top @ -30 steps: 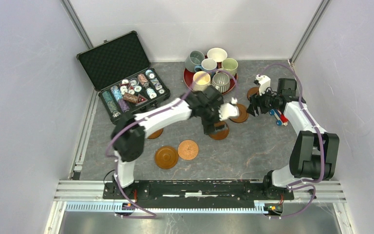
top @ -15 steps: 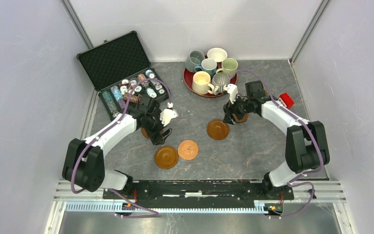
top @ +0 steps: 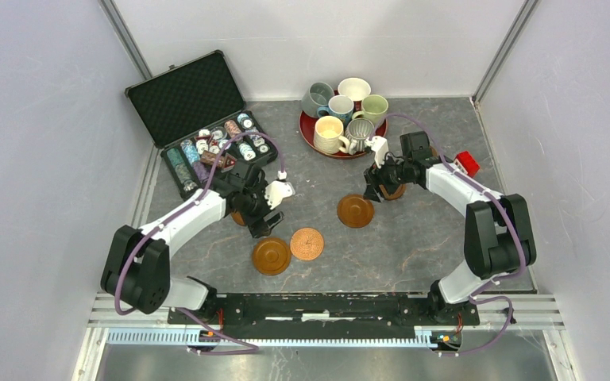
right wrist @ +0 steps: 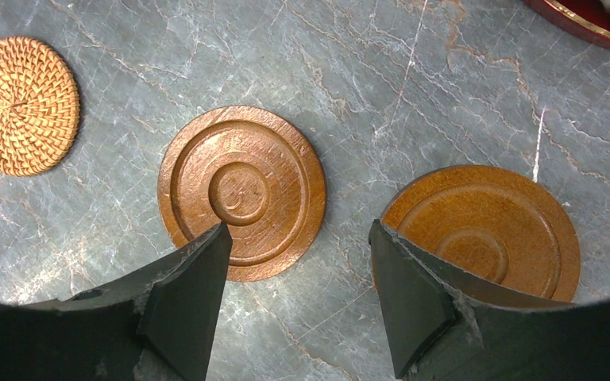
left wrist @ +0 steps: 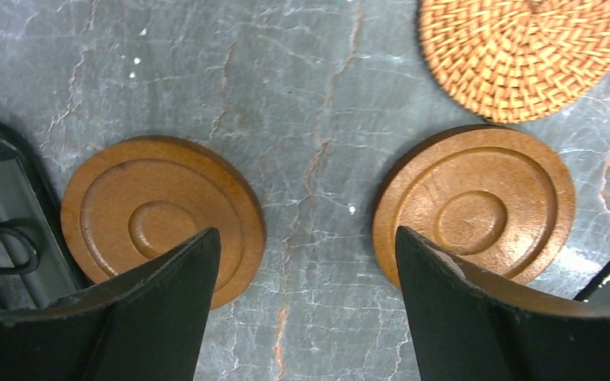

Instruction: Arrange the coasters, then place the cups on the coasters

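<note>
While both arms lean out over the grey marbled surface, our left hand hangs open, its dark fingers spread and holding nothing. Its gap sits over bare stone between two discs: a first wooden coaster at nine o'clock and a second wooden coaster at three. In the wrist view a fingertip covers the near edge of each, and we cannot tell whether the tips touch them. A woven coaster lies further out at one o'clock.

Our right hand is likewise open and empty. A third wooden coaster lies at ten o'clock of its gap, and a fourth wooden coaster at three, partly under a finger.

The coasters are round, so no long axis sets the approach. We judge that the sideways offset decides it: either hand must slide over one disc to straddle it. The mugs crowd the red tray at the surface's twelve o'clock end, none on a coaster. The right hand is nearer to them.
</note>
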Controlling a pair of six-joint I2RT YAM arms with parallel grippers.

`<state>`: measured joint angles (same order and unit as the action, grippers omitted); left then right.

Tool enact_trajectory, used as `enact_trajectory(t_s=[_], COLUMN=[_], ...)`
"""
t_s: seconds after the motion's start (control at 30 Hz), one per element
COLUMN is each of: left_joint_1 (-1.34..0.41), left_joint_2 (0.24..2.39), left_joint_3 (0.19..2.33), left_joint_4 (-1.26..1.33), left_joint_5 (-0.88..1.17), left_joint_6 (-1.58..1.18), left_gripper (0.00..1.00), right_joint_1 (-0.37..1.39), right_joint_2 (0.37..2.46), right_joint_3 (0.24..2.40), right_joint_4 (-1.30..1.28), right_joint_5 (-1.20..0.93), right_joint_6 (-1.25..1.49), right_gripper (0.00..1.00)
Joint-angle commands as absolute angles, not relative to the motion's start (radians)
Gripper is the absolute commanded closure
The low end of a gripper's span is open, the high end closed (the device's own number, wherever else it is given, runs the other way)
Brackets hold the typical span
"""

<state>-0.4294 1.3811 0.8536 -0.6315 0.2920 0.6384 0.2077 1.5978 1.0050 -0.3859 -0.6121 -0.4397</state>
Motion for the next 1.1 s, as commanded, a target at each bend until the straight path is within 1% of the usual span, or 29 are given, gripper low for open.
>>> enact_trajectory(t_s=[0.0,0.03,0.1,0.17,0.23,0.37,0.57,0.8,1.07], left_joint_1=[-0.372,-0.369,-0.368,-0.379,-0.415,-0.421,-0.455,-0.590,-0.590], left_joint_2=[1.423,1.429,1.413,1.380,1.353,1.307,1.256,1.267,1.357], left_joint_3=[0.906,0.908,0.907,0.896,0.878,0.818,0.698,0.623,0.656], left_joint_4=[-0.622,-0.630,-0.658,-0.674,-0.693,-0.693,-0.594,-0.466,-0.388], left_joint_5=[0.249,0.239,0.287,0.349,0.366,0.402,0.385,0.238,0.201], left_joint_6=[0.661,0.671,0.685,0.687,0.697,0.720,0.746,0.724,0.691], left_gripper=[0.15,0.16,0.16,0.13,0.12,0.13,0.15,0.16,0.31], right_joint_1=[0.207,0.206,0.206,0.207,0.217,0.318,0.453,0.476,0.477], right_joint_2=[1.542,1.542,1.542,1.544,1.544,1.545,1.614,1.633,1.621], right_joint_3=[0.979,0.977,0.977,0.975,0.972,0.968,1.006,1.009,1.002], right_joint_4=[-0.355,-0.356,-0.355,-0.357,-0.353,-0.330,-0.305,-0.290,-0.289], right_joint_5=[-0.648,-0.650,-0.655,-0.669,-0.704,-0.676,-0.643,-0.645,-0.622], right_joint_6=[-0.422,-0.423,-0.423,-0.422,-0.418,-0.419,-0.408,-0.391,-0.391], right_gripper=[0.28,0.28,0.28,0.28,0.29,0.30,0.31,0.32,0.33])
